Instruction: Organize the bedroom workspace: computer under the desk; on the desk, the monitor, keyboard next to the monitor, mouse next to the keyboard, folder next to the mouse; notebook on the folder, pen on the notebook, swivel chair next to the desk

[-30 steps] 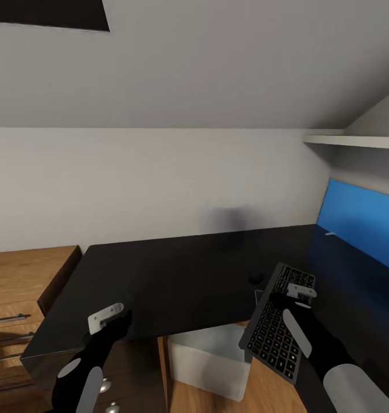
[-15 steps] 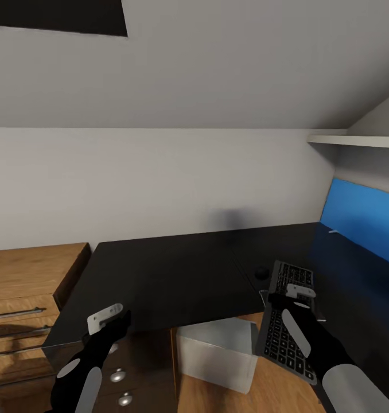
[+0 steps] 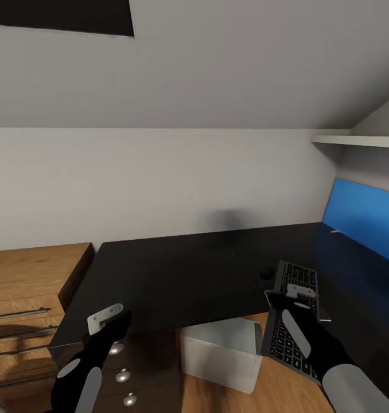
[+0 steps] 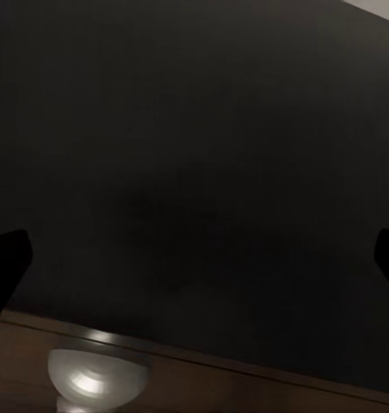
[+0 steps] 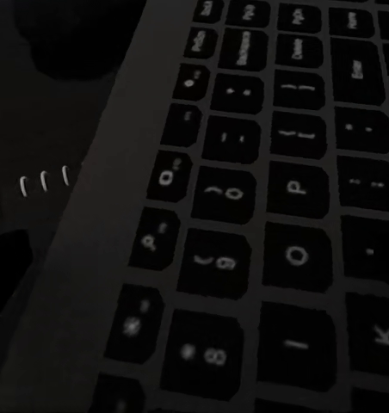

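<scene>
At the right end of the desk [image 3: 177, 275], the keyboard [image 3: 292, 318] lies partly on the black top, with its near end sticking out past the desk edge over the floor. Its long side runs away from the robot, toward the back wall. The right gripper [image 3: 295, 298] sits right on top of it, so the right arm is the nearer one by far. I cannot tell if those jaws are pinching the keyboard or just resting on it. A small round black thing [image 3: 267, 272] sits just beside its far left corner. The left gripper [image 3: 111, 320] is well apart, at the desk's front edge; it looks open and holds nothing. A pale box [image 3: 220, 355] stands under the desk.
</scene>
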Robot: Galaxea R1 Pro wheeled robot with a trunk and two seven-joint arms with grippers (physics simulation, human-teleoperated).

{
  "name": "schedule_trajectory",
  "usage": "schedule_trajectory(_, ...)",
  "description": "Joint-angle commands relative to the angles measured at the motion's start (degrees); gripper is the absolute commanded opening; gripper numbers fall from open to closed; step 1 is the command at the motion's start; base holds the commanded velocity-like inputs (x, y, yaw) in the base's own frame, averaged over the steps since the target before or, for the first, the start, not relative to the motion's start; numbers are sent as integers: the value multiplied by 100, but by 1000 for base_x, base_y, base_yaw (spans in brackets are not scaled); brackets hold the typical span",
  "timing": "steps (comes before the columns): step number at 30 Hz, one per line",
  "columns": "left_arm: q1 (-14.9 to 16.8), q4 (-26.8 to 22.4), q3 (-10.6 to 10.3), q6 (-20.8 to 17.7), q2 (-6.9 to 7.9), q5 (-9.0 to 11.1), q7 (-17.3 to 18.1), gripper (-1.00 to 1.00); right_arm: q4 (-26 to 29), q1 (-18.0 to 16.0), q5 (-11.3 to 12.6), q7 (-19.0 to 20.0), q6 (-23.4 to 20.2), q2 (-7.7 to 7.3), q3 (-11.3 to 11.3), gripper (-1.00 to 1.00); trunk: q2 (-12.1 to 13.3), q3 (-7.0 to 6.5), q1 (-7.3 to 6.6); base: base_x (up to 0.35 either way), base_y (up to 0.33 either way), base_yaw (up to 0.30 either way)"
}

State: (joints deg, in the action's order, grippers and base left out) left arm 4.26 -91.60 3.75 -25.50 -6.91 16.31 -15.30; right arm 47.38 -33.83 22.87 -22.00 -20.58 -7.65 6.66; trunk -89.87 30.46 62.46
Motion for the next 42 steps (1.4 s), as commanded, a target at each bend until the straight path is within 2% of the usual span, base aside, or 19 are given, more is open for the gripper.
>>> schedule_trajectory(1, 4, -8, 3, -24, -3, 59, -34, 100, 27, 0, 115, -49, 2, -8, 28, 100, -3, 7, 0, 0, 3, 0)
schedule_trajectory(4, 4, -7, 3, -25, -3, 57, -34, 100, 76, 1, 113, -49, 18, -8, 23, 100, -3, 7, 0, 0, 2, 0)
schedule_trajectory(7, 4, 38, 3, -25, -3, 52, -34, 100, 758, 52, 116, -78, 23, -13, 10, 100, -3, 7, 0, 0, 0, 0)
schedule_trajectory(9, 4, 50, 3, -23, -3, 46, -34, 100, 1309, 207, 119, -146, 9, -15, 6, 100, -3, 7, 0, 0, 0, 0)
schedule_trajectory(10, 4, 57, 3, -21, -3, 44, -34, 100, 1803, 476, 120, -251, -3, -16, 4, 100, -3, 7, 0, 0, 0, 0)
schedule_trajectory(11, 4, 59, 3, -20, -3, 43, -34, 100, 2065, 656, 123, -321, -11, -16, 6, 100, -3, 7, 0, 0, 0, 0)
schedule_trajectory(16, 4, 63, 3, -20, -3, 40, -34, 100, 2588, 964, 134, -443, -60, -11, 15, 100, -3, 7, 0, 0, 0, 0)
schedule_trajectory(19, 4, 64, 3, -18, -3, 39, -34, 100, 2671, 987, 153, -445, -100, -3, 20, 100, -3, 7, 0, 0, 0, 0)
schedule_trajectory(20, 4, 65, 3, -17, -3, 39, -34, 100, 2828, 991, 183, -445, -114, 85, 14, 100, -3, 7, 0, 0, 0, 0)
schedule_trajectory(25, 4, 65, 3, -19, -3, 39, -34, 100, 2906, 1001, 190, -446, -109, 148, 11, 100, -3, 4, 0, 0, 0, -32)
schedule_trajectory(30, 4, 63, 3, -17, -3, 32, -34, 100, 2902, 1002, 191, -445, -98, 150, 11, 100, -3, -20, 0, -91, 0, -220)
schedule_trajectory(37, 4, 63, 3, -16, -3, 31, -34, 100, 2892, 1002, 191, -445, -95, 152, 12, 100, -3, -48, 0, -297, 3, -263)
schedule_trajectory(42, 4, 64, 3, -17, -3, 35, -34, 100, 2884, 1002, 180, -445, -80, 164, 132, 100, -3, -51, 0, -332, 86, -286)
